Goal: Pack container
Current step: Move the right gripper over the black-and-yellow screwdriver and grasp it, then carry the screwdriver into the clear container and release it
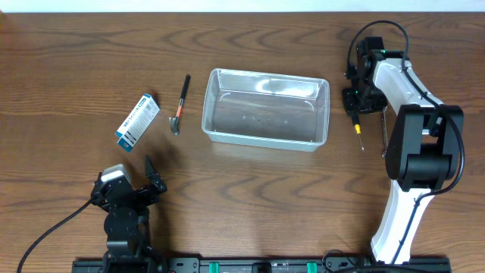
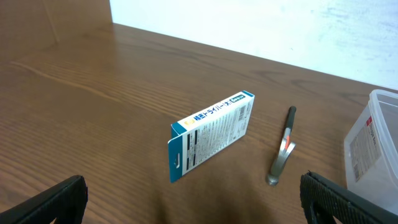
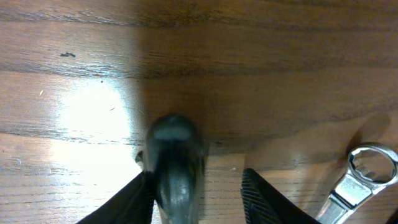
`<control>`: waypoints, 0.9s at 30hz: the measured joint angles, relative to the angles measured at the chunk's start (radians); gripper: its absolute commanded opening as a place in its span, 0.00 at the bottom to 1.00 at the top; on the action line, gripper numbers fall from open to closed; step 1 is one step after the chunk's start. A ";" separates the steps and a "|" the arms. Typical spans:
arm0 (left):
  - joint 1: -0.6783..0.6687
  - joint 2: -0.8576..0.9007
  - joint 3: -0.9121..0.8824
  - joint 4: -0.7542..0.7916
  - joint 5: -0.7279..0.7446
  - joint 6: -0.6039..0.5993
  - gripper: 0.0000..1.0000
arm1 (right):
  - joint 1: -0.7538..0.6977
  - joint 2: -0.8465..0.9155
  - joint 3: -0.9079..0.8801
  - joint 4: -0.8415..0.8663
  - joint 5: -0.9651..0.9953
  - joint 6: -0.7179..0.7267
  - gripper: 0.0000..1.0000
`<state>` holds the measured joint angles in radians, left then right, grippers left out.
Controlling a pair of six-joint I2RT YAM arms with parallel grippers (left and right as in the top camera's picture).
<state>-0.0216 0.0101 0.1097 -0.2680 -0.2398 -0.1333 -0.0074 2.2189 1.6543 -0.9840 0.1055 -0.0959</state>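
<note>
One container [image 1: 261,139], one blue-and-white box [image 1: 137,121], one small hammer [image 1: 180,102], one screwdriver [image 1: 358,130], one wrench [image 3: 343,193].

Blue-and-white box [image 1: 137,121] recorded on wooden table [image 1: 76,61]; black-handled tool [image 1: 180,105] laid just beside it; wrench [image 3: 354,180] noted well apart.

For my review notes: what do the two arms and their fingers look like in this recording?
The right arm has white rounded links with black joints and a looping black cable at its wrist. The left arm is mostly black with a pale grey wrist piece and a trailing black cable. The left fingers and right fingers are black and tapered.
</note>
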 measured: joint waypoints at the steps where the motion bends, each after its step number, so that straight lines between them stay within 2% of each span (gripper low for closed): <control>1: 0.000 0.000 0.000 0.000 0.000 0.000 0.98 | 0.000 0.000 0.000 0.000 0.000 0.003 0.37; 5: 0.000 0.000 0.000 0.000 0.000 0.000 0.98 | 0.007 0.002 0.000 -0.001 0.002 0.011 0.22; 8: 0.000 0.000 0.000 0.000 0.000 0.000 0.98 | 0.012 0.002 0.000 -0.003 0.008 0.012 0.20; 12: 0.000 0.000 0.000 0.000 0.000 0.000 0.98 | 0.019 0.003 0.000 -0.004 0.019 0.016 0.06; 14: 0.000 0.000 0.000 0.000 0.000 0.000 0.98 | 0.019 0.003 0.000 -0.004 0.021 0.019 0.02; 27: 0.000 0.000 0.000 0.000 0.000 0.000 0.98 | 0.019 -0.005 0.000 -0.010 0.018 0.027 0.01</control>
<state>-0.0216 0.0101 0.1097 -0.2680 -0.2394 -0.1333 0.0120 2.2135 1.6543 -0.9939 0.1234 -0.0692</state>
